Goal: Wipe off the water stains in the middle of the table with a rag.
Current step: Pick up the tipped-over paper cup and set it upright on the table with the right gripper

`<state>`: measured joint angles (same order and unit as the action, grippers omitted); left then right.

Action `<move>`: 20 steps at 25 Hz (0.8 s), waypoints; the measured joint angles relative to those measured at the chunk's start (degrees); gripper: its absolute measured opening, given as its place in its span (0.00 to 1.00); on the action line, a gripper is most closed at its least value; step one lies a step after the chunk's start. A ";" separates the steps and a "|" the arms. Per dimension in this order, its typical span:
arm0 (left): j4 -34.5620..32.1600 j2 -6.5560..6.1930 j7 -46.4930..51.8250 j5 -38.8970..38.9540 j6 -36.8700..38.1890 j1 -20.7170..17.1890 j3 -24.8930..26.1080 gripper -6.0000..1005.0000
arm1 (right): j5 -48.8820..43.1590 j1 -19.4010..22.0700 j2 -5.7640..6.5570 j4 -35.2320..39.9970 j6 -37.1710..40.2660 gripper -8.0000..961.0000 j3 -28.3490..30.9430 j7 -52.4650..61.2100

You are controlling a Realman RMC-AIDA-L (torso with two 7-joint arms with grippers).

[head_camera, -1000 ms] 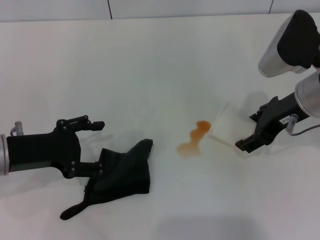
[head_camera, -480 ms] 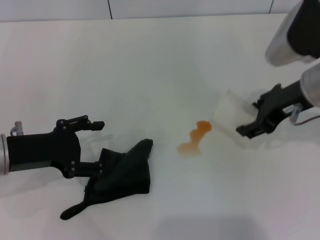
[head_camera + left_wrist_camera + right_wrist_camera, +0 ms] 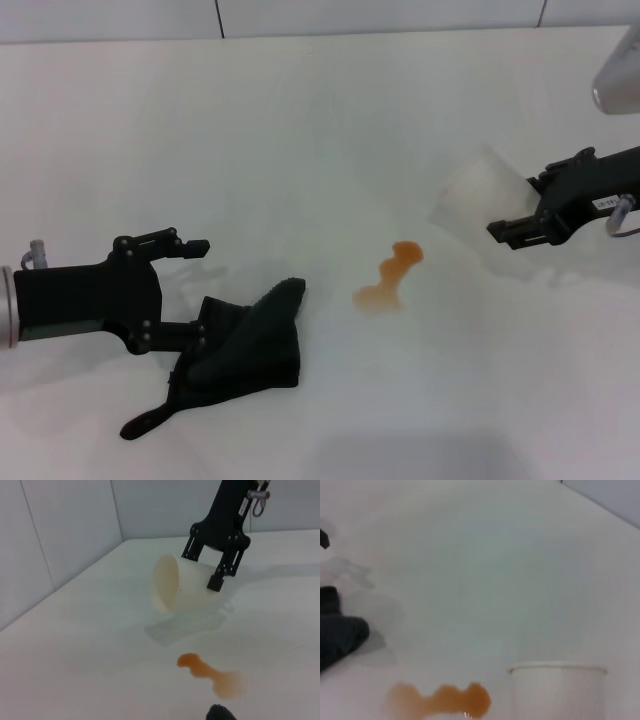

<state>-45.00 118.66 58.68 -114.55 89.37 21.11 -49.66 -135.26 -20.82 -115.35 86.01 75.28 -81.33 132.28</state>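
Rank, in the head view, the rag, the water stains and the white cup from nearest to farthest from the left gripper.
1. The rag: just below the left gripper, on the robot's left.
2. The water stains: mid-table, past the rag.
3. The white cup: farthest, on the right, held by the right gripper.

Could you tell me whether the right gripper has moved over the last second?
Yes. The right gripper, shut on the cup, has lifted and drawn back toward the robot's right, away from the stains, which stayed put.
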 joint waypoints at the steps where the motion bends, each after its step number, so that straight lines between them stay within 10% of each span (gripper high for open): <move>1: 0.00 0.00 0.00 0.00 0.00 0.04 0.00 0.83 | 1.97 0.79 0.02 -0.80 -1.51 0.68 0.01 -1.63; 20: 0.00 -0.10 -0.05 -0.24 0.11 0.07 0.00 0.83 | 42.07 5.77 0.22 -25.85 -16.47 0.68 0.99 -44.38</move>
<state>-45.00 118.56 58.63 -114.79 89.48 21.18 -49.65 -93.20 -15.05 -115.13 60.16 58.80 -80.33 87.91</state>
